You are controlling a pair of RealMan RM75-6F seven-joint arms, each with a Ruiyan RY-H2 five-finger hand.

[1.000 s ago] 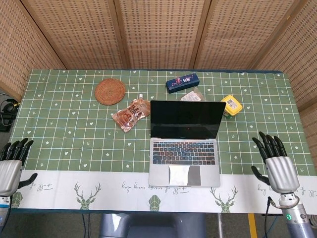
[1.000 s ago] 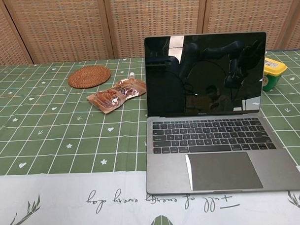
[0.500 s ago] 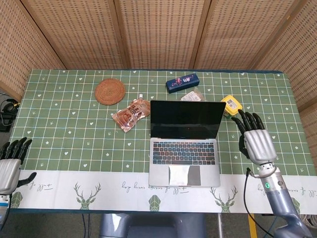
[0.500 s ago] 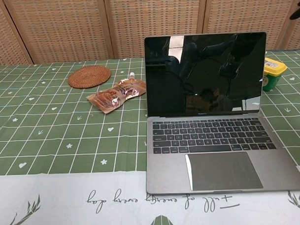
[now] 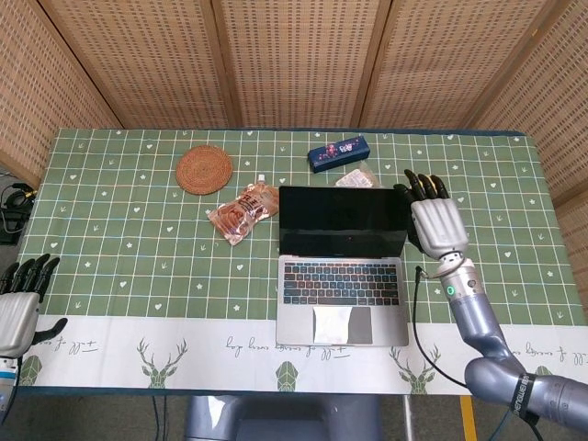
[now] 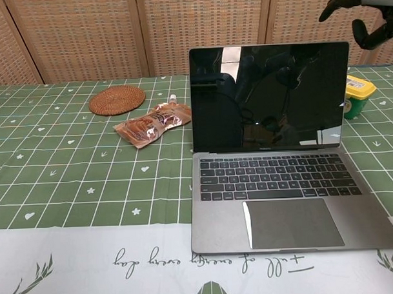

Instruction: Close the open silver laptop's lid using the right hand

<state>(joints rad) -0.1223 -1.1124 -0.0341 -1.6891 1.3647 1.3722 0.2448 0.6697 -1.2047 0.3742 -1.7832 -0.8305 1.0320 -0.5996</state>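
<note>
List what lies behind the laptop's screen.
Behind the laptop in the head view: a blue box and, nearer, a clear packet partly hidden by the lid. The chest view's upright screen hides both.

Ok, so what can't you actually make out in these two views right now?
- Yellow tub: head view, covered by the right robot hand.
- Right robot hand: chest view, cut off by the top-right edge.
- Left robot hand: head view, clipped at the left edge; absent from chest view.
- Blue box: chest view, behind the laptop screen.
</note>
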